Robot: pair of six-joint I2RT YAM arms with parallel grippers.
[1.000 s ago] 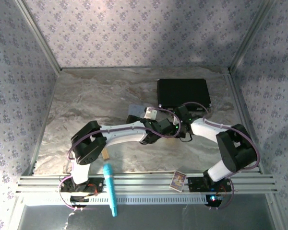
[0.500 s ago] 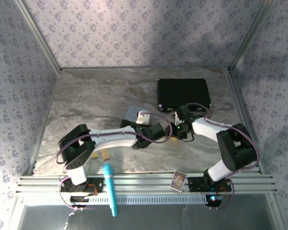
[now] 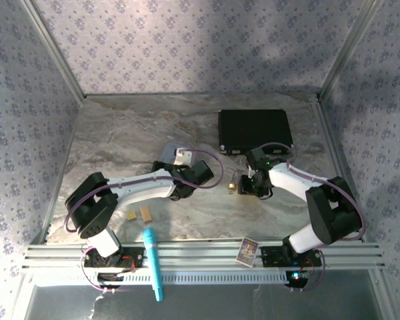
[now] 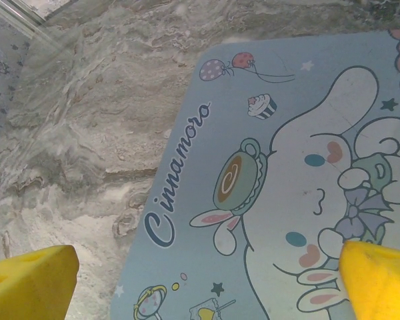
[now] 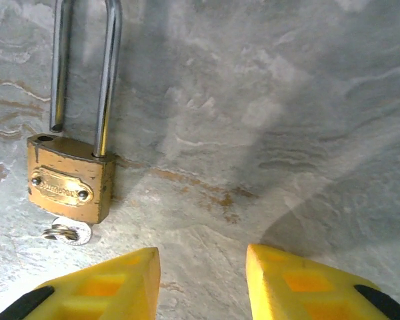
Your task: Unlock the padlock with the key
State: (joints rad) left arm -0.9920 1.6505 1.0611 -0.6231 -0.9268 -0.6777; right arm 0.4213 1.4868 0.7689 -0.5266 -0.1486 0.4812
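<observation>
The right claw (image 5: pixel 203 285) stands open and empty over the table (image 5: pixel 300 100). Just ahead lies the padlock (image 5: pixel 70 183), with the key (image 5: pixel 67 233) at its base and one shackle leg out of its hole. Well apart, the left claw (image 4: pixel 207 287) gapes wide above the tin (image 4: pixel 273 133).

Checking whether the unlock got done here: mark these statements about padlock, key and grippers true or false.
1. One leg of the padlock shackle is out of the body. True.
2. The right gripper is clamped on the padlock. False: it is open; the padlock lies on the table ahead.
3. The left gripper is open over the Cinnamoroll tin. True.
4. The key lies on the tin. False: it sits at the padlock's bottom end.
</observation>
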